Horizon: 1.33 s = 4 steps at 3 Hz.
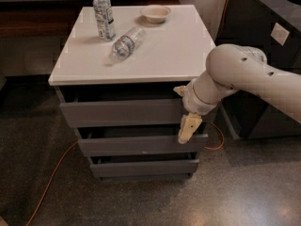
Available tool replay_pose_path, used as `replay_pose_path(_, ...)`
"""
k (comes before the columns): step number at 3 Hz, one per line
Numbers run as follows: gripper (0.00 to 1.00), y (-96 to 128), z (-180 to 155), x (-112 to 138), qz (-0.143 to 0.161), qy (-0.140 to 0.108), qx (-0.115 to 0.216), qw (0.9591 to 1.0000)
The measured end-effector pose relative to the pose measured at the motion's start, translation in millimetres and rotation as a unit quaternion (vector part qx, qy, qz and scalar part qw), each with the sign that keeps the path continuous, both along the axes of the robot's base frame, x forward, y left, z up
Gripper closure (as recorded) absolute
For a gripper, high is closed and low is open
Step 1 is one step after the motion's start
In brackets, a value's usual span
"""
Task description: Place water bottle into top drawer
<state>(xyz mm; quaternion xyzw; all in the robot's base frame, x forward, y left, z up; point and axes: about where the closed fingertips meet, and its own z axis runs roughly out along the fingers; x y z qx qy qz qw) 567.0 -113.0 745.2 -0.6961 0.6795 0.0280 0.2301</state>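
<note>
The water bottle (126, 42), clear with a bluish label band, lies on its side on the white cabinet top (164, 51), left of centre. The top drawer (122, 112) shows its dark grey flat front just under the top, with a dark gap above it. My gripper (188, 128) is cream-coloured and hangs pointing down in front of the right end of the drawer fronts, at the lower edge of the top drawer. It holds nothing that I can see. It is well below and to the right of the bottle.
A second clear bottle with a white cap (103, 13) stands upright at the back left of the top, and a small bowl (155, 13) sits at the back. Two shorter drawers (141, 145) lie below. An orange cable (51, 178) runs on the floor. Dark furniture (263, 55) stands to the right.
</note>
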Motion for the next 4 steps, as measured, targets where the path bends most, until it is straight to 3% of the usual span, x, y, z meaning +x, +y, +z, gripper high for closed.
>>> replay_pose_path(1, 0.0, -8, -8, 2, -0.006, 0.001, -0.005, 1.0)
replay_pose_path(3, 0.0, -2, -35, 35, -0.002, -0.041, -0.035, 0.9985)
replay_pose_path(4, 0.0, 3, -53, 52, 0.006, -0.037, -0.039, 0.9985)
